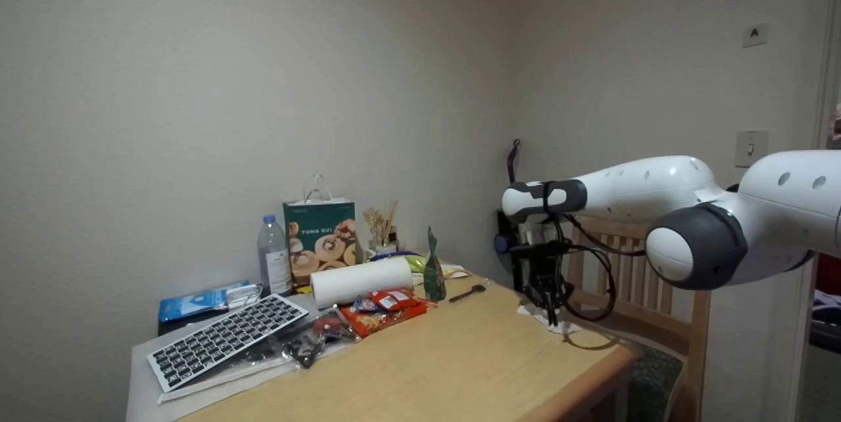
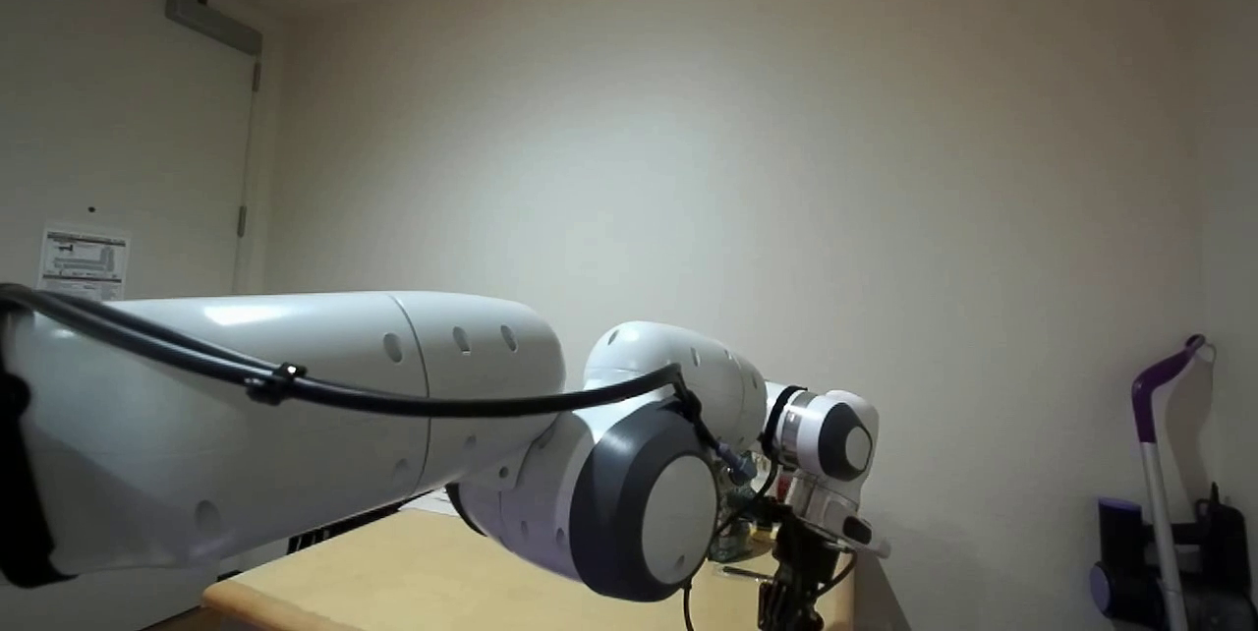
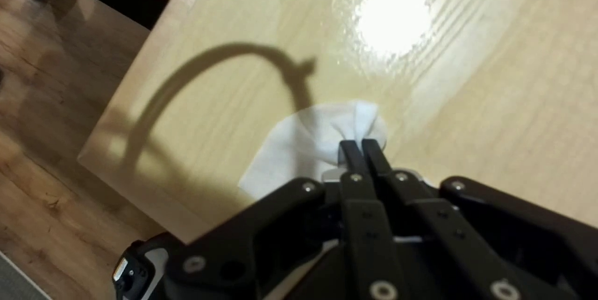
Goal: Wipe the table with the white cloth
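One pale door [image 2: 128,149] shows in an exterior view. Next in size comes one tan table [image 1: 447,369], with one white robot arm [image 1: 644,188] reaching over it. One wooden chair [image 1: 663,320] with a slatted back stands beside the table, and one purple-handled cleaner [image 2: 1160,513] stands upright in both exterior views. On the table there is one green and brown paper bag [image 1: 320,238] that reads "TONG SUI" in white. With it are one white keyboard [image 1: 227,342], its dark keys too small to read, one white paper roll [image 1: 361,281] lying on its side, and one clear bottle [image 1: 274,257] with a blue cap and a label that cannot be read.

The one black gripper [image 3: 359,143] points down, its two fingers closed together on a fold of the one white cloth [image 3: 310,143], which lies on the table near a corner, close to the chair. One printed notice [image 2: 84,262] hangs on the door, its lines illegible. One green packet [image 1: 433,277] stands upright near the roll, and at least two red packets [image 1: 384,320] lie stacked just beside the roll, their print too small to make out. One dark spoon [image 1: 477,288] lies between the green packet and the gripper. Above one light switch [image 1: 751,148], one small sign [image 1: 755,35] reads "A"
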Robot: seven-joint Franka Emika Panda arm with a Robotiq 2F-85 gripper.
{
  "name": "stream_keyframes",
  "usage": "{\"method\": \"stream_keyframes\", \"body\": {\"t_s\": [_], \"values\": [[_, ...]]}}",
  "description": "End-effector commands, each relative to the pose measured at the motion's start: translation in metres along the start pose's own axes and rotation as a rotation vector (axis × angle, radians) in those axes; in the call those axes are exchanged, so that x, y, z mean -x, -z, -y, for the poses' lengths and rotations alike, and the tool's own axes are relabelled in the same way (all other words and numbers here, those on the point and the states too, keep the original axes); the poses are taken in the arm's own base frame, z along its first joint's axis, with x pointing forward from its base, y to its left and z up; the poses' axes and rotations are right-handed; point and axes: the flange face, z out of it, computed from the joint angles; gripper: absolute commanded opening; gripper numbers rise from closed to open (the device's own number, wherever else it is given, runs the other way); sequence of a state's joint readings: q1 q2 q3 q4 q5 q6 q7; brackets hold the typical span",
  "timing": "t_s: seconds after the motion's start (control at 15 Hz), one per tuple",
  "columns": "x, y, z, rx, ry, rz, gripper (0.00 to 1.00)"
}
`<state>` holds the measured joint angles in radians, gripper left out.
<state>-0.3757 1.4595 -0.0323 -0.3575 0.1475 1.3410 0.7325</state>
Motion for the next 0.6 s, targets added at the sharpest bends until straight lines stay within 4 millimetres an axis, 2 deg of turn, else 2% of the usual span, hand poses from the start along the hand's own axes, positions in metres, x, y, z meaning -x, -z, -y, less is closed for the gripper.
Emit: {"method": "stream_keyframes", "body": {"t_s": [0.0, 0.2, 0.53], "values": [[-0.007, 0.005, 0.000, -0.036, -0.033, -0.036, 0.05], [0.029, -0.002, 0.033, 0.045, 0.112, -0.056, 0.05], [0.125, -0.033, 0.116, 0.177, 0.302, -0.135, 0.05]]}}
